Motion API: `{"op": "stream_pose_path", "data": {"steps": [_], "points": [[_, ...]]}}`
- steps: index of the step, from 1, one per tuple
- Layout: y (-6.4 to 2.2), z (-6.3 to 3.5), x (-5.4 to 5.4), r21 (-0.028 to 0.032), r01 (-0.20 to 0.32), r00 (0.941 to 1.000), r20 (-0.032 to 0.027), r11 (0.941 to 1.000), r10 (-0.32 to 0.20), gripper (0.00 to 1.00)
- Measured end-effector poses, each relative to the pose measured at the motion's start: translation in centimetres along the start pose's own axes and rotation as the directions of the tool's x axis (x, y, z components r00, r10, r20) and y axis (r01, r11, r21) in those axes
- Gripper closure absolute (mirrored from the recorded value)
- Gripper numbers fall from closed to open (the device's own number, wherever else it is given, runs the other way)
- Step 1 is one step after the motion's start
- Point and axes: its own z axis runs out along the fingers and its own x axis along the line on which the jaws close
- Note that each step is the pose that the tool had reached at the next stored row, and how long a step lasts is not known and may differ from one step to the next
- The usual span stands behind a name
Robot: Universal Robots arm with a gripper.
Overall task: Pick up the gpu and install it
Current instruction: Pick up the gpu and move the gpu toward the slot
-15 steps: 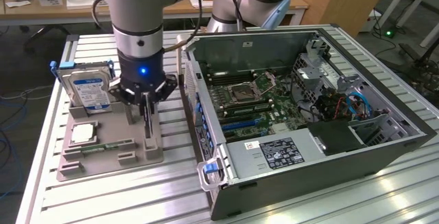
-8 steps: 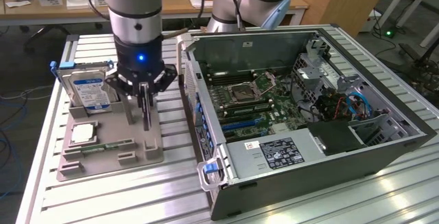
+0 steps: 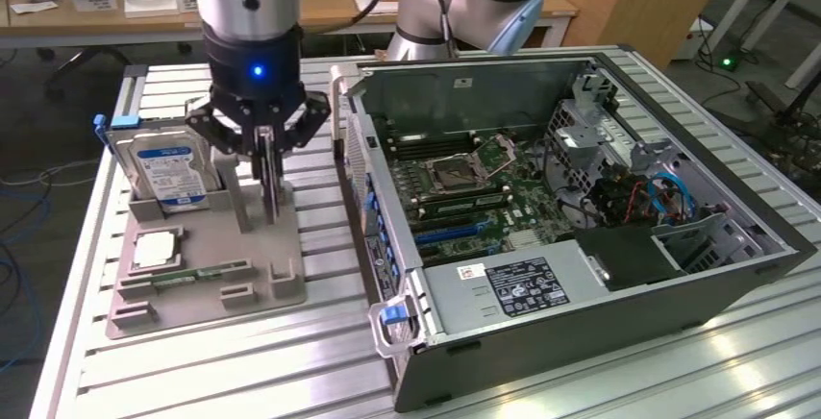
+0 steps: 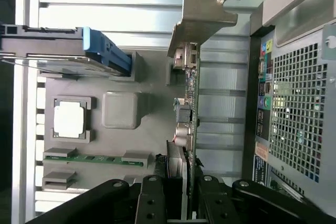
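Observation:
The gpu [image 3: 269, 193] hangs edge-on as a thin dark card with my gripper [image 3: 265, 155] shut on its upper edge, over the grey holder tray [image 3: 244, 294]. In the wrist view the gpu [image 4: 190, 103] runs away from my gripper [image 4: 184, 203], whose fingers clamp both faces, and its silvery bracket [image 4: 202, 19] is at the far end. Its lower edge sits close to the tray [image 4: 152, 124]; I cannot tell whether they touch. The open computer case [image 3: 578, 198] lies to the exterior view's right, its motherboard with blue slots [image 3: 449, 232] exposed.
On the tray stand a silver hard drive with a blue label [image 3: 171, 174], a processor chip [image 3: 152, 249] and a green memory stick [image 3: 199, 273]. The case's perforated rear wall [image 4: 299, 103] is close beside the card. A second arm's base [image 3: 462, 6] stands behind the case.

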Motion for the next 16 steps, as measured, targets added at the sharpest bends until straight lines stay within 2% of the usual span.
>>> {"op": "stream_pose_path", "data": {"steps": [16], "points": [[0.34,-6.98,0.4,-0.0009,0.0,1.0,0.0,1.0,0.0,0.72]]}}
